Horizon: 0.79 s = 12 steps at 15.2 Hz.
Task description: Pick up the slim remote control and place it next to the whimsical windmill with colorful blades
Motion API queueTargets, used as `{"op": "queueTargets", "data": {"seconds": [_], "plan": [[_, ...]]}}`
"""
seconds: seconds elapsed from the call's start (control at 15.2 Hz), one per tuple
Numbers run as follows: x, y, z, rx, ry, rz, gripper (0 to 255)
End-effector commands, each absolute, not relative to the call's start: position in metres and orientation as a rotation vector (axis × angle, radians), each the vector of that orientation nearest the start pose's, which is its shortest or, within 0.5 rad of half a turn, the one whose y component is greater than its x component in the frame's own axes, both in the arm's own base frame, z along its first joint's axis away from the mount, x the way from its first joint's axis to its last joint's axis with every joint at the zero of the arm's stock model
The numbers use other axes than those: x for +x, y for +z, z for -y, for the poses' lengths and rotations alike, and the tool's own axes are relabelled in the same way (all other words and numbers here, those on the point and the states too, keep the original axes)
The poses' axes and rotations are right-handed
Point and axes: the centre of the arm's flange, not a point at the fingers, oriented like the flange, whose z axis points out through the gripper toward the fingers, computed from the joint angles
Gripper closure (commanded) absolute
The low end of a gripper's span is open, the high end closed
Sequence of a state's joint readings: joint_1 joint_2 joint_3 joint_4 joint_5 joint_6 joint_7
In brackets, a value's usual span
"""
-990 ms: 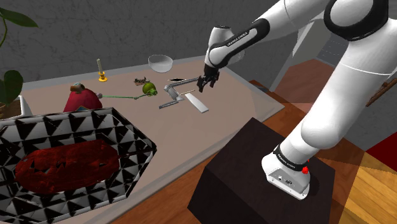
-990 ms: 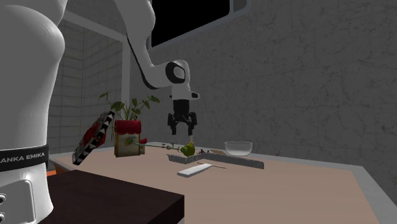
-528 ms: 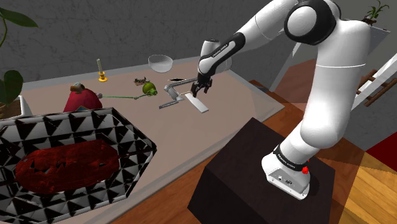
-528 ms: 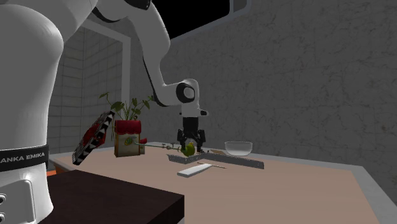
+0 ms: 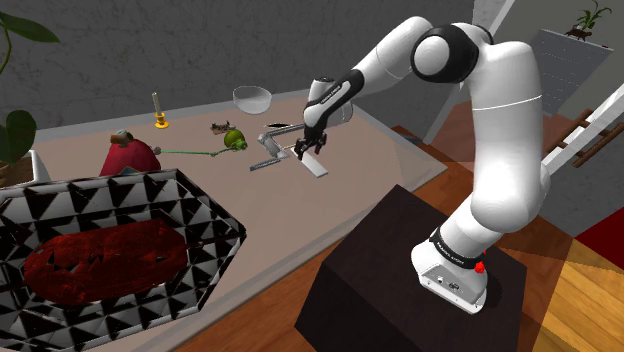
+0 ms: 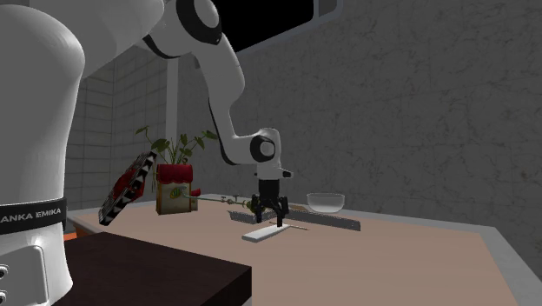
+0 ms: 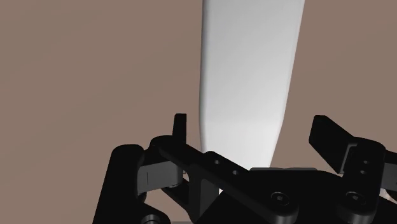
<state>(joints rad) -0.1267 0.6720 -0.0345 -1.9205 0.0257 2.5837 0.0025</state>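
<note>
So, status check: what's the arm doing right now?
Gripper open, low over white remote, fingers astride, not touching. Grey bracket beside it, not blocking.

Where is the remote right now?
In the shoulder view, the white remote lies flat on the table, just right of the grey bent bar, directly under the gripper, whose open fingers straddle it.

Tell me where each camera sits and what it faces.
Shoulder view: beside the stand, looking down the table; whole arm shows.
Second exterior view: low beside the robot's base, facing the grey wall; base and arm show.
Wrist view: on the hand, looking down; open fingers flank the white remote.
All share hand and remote.
</note>
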Motion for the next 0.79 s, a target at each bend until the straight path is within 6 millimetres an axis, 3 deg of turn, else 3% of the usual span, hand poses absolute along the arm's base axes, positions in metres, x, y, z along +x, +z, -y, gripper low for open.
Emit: {"op": "queueTargets", "data": {"seconds": [0.0, 0.2, 0.66, 0.73], "plan": [[0.611, 0.127, 0.101, -3.136, 0.013, -0.281, 0], [0.611, 0.113, 0.101, -3.136, 0.013, -0.281, 0], [0.611, 0.113, 0.101, -3.136, 0.013, -0.281, 0], [0.611, 0.113, 0.101, -3.136, 0.013, -0.281, 255]]}}
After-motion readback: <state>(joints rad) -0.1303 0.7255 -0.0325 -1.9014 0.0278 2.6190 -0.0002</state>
